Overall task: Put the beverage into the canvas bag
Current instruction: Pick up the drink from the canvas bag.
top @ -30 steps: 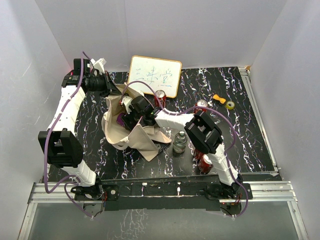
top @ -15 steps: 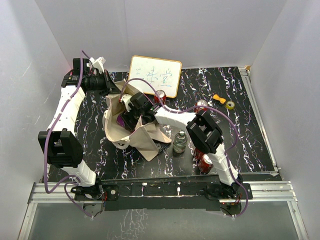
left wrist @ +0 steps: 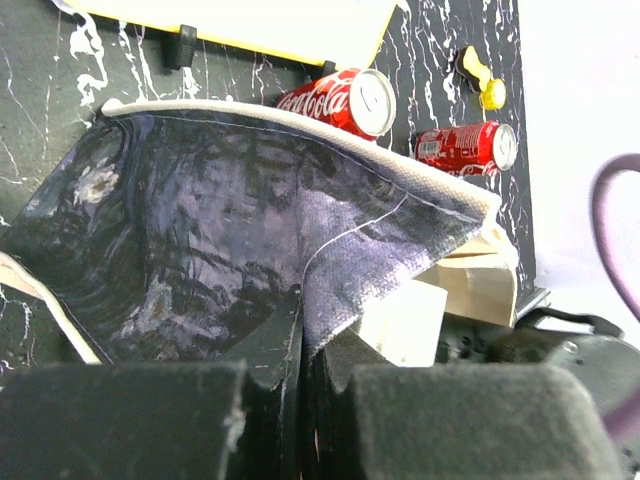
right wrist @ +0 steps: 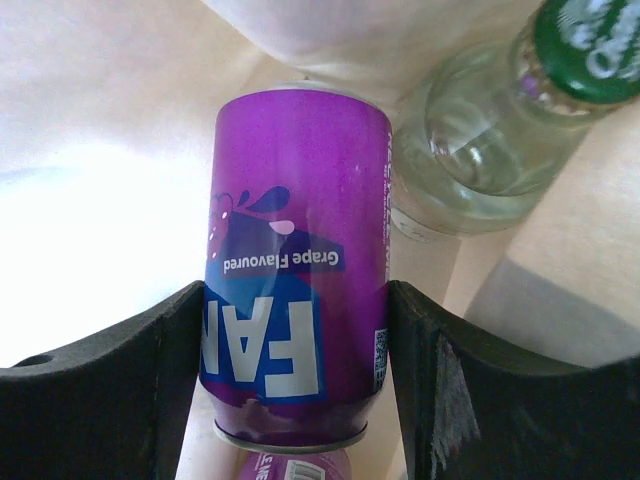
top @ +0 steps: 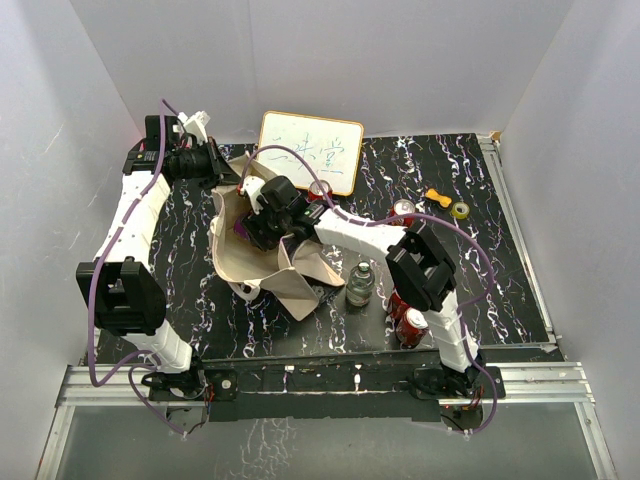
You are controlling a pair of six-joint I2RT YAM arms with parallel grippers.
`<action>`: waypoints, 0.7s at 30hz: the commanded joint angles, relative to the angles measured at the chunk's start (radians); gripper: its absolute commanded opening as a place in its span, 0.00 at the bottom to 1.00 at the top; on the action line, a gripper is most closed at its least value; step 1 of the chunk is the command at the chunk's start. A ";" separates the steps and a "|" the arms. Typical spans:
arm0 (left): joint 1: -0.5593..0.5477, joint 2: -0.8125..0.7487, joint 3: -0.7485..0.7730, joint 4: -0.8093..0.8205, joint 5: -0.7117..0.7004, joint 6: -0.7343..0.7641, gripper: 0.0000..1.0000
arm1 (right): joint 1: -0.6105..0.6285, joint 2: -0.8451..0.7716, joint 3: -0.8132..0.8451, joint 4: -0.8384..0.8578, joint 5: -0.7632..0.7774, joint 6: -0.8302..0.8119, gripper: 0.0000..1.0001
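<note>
Purple and shiny, the grape can [right wrist: 295, 260] sits gripped between the 2 fingers [right wrist: 110, 400] of the right gripper [right wrist: 295, 300], down inside the canvas bag [top: 250, 275]. A clear bottle [right wrist: 470, 150] with a green cap is just beside it. The left gripper [left wrist: 300, 355] is pinched shut on the bag's edge.

Whiteboard [top: 308, 150], pale frame, blue writing, propped upright at the back of the black marbled desk [top: 500, 290]. Yellow tape roll [top: 460, 210] lies flat toward the back right. Small orange-yellow piece [top: 433, 196] just left of it, apart. White walls [top: 560, 100] all round.
</note>
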 commanded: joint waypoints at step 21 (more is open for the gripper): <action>0.010 0.033 0.110 0.029 -0.045 0.001 0.00 | -0.012 -0.174 0.159 0.127 0.026 -0.007 0.08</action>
